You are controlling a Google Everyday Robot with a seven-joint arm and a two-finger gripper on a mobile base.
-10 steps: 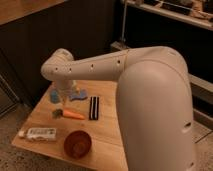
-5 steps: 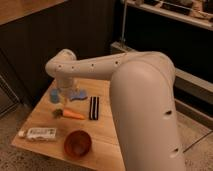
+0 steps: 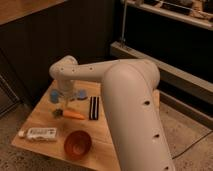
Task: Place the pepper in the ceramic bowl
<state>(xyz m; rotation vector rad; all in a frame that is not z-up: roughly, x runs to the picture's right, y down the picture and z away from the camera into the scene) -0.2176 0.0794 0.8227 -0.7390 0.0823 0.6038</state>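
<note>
The pepper (image 3: 74, 115) is a slim orange tapered vegetable lying flat on the wooden table (image 3: 45, 117), tip pointing right, a small dark green lump (image 3: 58, 113) at its left end. The ceramic bowl (image 3: 77, 143) is reddish-brown and sits at the table's front edge, below the pepper and apart from it. My gripper (image 3: 65, 101) hangs from the white arm (image 3: 100, 75) just above and behind the pepper's left end.
A white tube (image 3: 41, 133) lies at the front left. A small round blue thing (image 3: 54, 95) and another blue piece (image 3: 80, 93) sit behind the gripper. A black ridged bar (image 3: 93, 108) lies right of the pepper. The arm's big white body (image 3: 137, 125) covers the table's right side.
The arm's big body has swung to the left and its wrist has come down toward the pepper. The pepper, bowl and tube have not moved.
</note>
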